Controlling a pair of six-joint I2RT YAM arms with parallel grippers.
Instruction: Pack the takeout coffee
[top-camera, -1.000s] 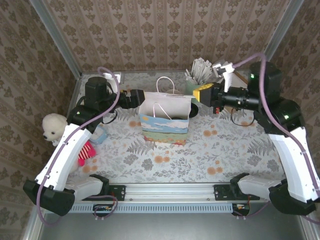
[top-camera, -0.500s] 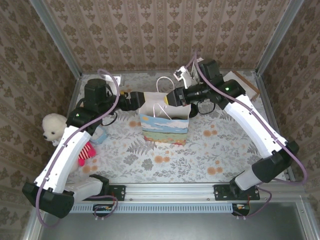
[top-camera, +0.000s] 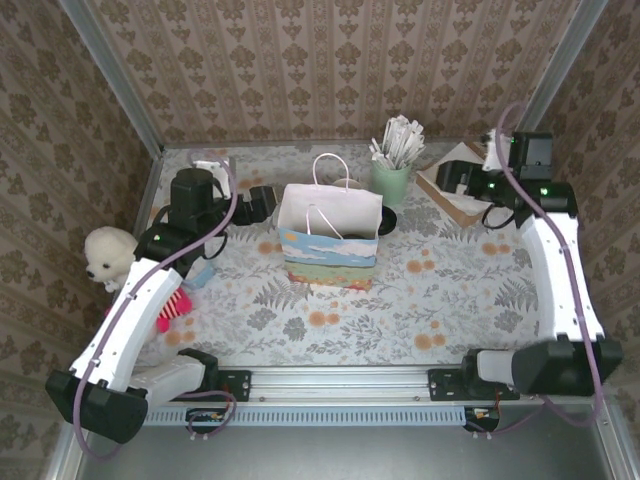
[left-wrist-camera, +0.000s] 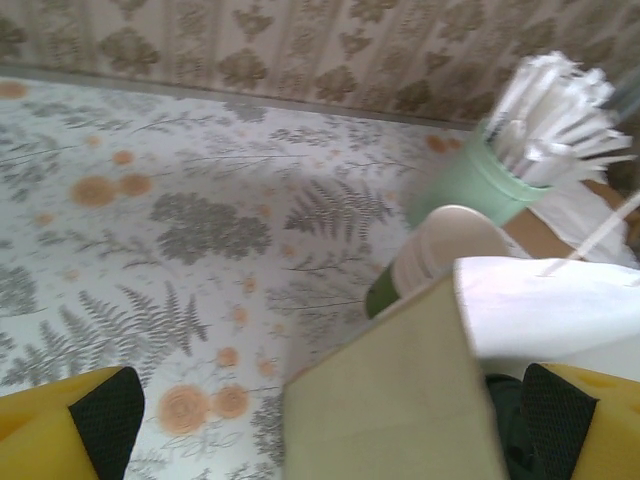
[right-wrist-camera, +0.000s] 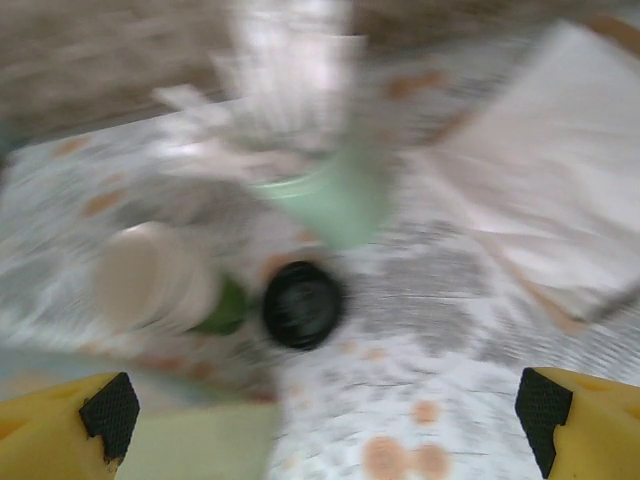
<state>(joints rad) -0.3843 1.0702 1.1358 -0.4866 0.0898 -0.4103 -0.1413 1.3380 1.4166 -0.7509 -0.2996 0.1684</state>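
A white paper bag (top-camera: 330, 240) with a landscape print stands open mid-table. My left gripper (top-camera: 266, 203) is open at the bag's left rim, and in the left wrist view the bag's beige side wall (left-wrist-camera: 390, 400) stands between its fingers. Low inside the bag (left-wrist-camera: 560, 310) is a dark green-black sliver (left-wrist-camera: 503, 410); I cannot tell whether it is the takeout coffee. My right gripper (top-camera: 452, 178) hangs open and empty at the back right, away from the bag. Its blurred wrist view looks down on a round black lid (right-wrist-camera: 302, 305) lying on the table.
A pale-green holder of white sticks (top-camera: 392, 180) stands behind the bag's right corner, with the black lid (top-camera: 386, 220) and a lying stack of mostly white cups (right-wrist-camera: 150, 275) near it. White napkins on a brown tray (top-camera: 462, 198) lie under the right gripper. A plush dog (top-camera: 103, 255) sits at the left edge.
The right gripper went from shut to open. Its arm reached over the bag's mouth half a second ago, then pulled back to the back right. The left arm barely moved.
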